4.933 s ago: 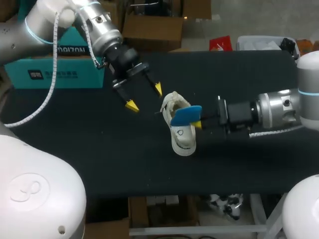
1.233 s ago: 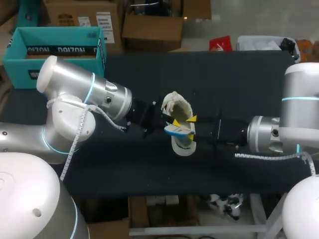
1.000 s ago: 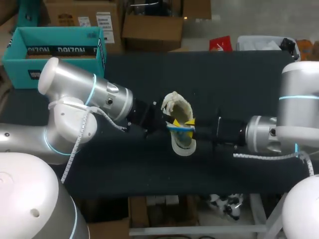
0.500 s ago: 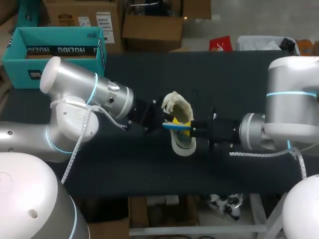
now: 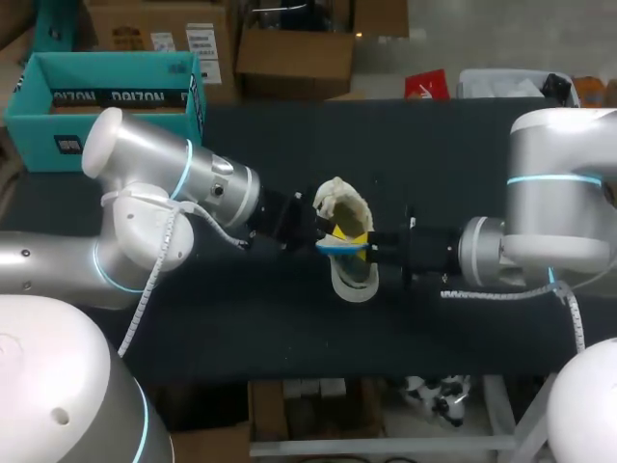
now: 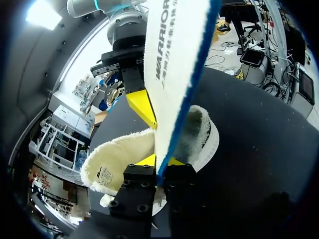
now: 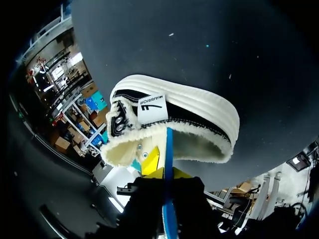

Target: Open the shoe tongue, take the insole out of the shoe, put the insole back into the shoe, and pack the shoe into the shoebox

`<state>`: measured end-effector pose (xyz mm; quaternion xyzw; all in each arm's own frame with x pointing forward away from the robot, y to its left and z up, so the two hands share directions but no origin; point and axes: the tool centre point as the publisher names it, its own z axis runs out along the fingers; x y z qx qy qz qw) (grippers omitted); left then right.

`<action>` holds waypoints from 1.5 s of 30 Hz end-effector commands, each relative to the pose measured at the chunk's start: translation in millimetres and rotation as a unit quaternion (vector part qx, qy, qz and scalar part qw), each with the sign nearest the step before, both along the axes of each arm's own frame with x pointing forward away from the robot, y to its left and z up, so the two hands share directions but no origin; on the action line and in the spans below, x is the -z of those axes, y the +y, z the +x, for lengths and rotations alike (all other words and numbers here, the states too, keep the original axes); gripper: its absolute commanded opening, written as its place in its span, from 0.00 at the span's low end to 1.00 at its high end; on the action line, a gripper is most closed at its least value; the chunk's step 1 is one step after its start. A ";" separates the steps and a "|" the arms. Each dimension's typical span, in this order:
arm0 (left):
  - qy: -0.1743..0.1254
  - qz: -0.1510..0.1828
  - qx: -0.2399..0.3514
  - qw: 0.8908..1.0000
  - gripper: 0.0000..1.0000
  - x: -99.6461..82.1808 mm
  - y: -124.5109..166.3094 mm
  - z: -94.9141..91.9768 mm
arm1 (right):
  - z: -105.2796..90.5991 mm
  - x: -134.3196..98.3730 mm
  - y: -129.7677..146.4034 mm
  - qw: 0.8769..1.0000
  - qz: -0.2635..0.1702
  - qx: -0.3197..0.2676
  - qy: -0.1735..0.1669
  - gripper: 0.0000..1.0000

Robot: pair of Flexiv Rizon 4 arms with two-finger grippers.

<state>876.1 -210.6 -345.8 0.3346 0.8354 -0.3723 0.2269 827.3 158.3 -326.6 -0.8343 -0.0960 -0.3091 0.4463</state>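
Blue-edged insole (image 5: 337,248) is pinched edgewise by both my left gripper (image 6: 159,160) and right gripper (image 7: 165,167) above the fleece-lined shoe (image 5: 348,206); I'd feed its toe end into the opening first.

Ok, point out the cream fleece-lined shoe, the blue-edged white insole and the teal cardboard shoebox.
cream fleece-lined shoe (image 7: 204,99), right wrist view, on its sole wall.
blue-edged white insole (image 6: 172,59), left wrist view, on its white face.
teal cardboard shoebox (image 5: 39,121), head view, on its outer wall.

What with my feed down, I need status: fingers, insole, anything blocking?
Left fingers and right fingers both shut on insole. Insole on edge over shoe opening, not laid in. No obstruction seen.
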 end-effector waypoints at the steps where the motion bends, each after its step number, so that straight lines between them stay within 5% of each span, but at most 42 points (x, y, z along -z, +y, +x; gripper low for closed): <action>1: 0.002 0.001 -0.005 1.000 0.00 4.2 -4.2 2.0 | 7.6 13.9 0.9 1.000 0.013 -0.001 -0.007 0.00; 8: 0.015 -0.005 -0.011 1.000 0.00 6.0 -4.2 4.0 | 12.6 17.2 0.3 1.000 0.006 0.002 0.002 0.00; 11: 0.018 -0.010 -0.008 1.000 0.31 3.0 -2.4 0.0 | 13.2 16.7 0.4 1.000 0.005 0.003 0.002 0.00; 13: 0.021 -0.016 -0.006 1.000 0.42 -0.5 -0.1 -2.8 | 13.4 15.6 0.2 1.000 0.004 0.004 0.001 0.00; 22: 0.013 -0.042 0.000 0.999 0.49 -17.0 16.5 -22.0 | 10.9 13.9 -3.1 1.000 0.001 0.012 0.000 0.00; 29: 0.006 -0.060 0.004 0.998 0.39 -25.6 17.0 -29.6 | 10.4 13.9 -3.8 1.000 0.000 0.015 0.001 0.00; 34: 0.000 -0.057 0.007 0.998 0.00 -24.5 9.6 -31.3 | 11.0 14.1 -2.8 1.000 0.000 0.013 0.002 0.00; 40: -0.003 -0.050 0.007 0.999 0.00 -20.2 4.6 -31.0 | 7.3 12.1 0.3 1.000 0.001 0.010 0.002 0.02; 42: -0.004 -0.048 0.005 0.999 0.00 -19.3 4.6 -30.3 | 1.5 6.7 1.1 1.000 -0.003 0.010 -0.001 0.77; 43: -0.005 -0.047 0.004 0.999 0.00 -19.0 4.8 -30.2 | -2.4 3.4 1.4 1.000 -0.010 0.012 -0.002 1.00; 45: -0.005 -0.046 0.004 0.999 0.00 -19.1 5.9 -30.6 | -10.4 -2.9 1.9 1.000 -0.020 0.015 -0.002 1.00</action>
